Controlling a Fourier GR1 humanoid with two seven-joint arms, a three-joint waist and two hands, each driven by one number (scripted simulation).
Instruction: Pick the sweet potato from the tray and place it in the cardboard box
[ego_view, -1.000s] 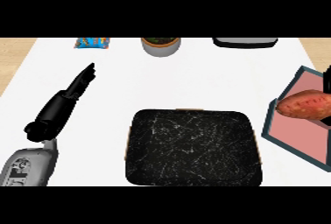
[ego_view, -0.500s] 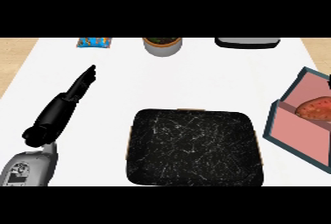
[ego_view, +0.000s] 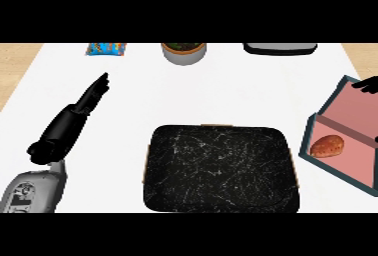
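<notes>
The sweet potato (ego_view: 327, 145) lies inside the cardboard box (ego_view: 353, 120), right of the tray (ego_view: 221, 170). Right hand (ego_view: 367, 83), above the box, should lift clear; its fingers' state is unreadable. Left hand (ego_view: 83, 109) rests left of the tray, fingers straight.

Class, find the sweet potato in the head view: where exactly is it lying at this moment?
The sweet potato lies inside the box at the view's right edge, on its pink floor near the left wall, just right of the black tray.
</notes>
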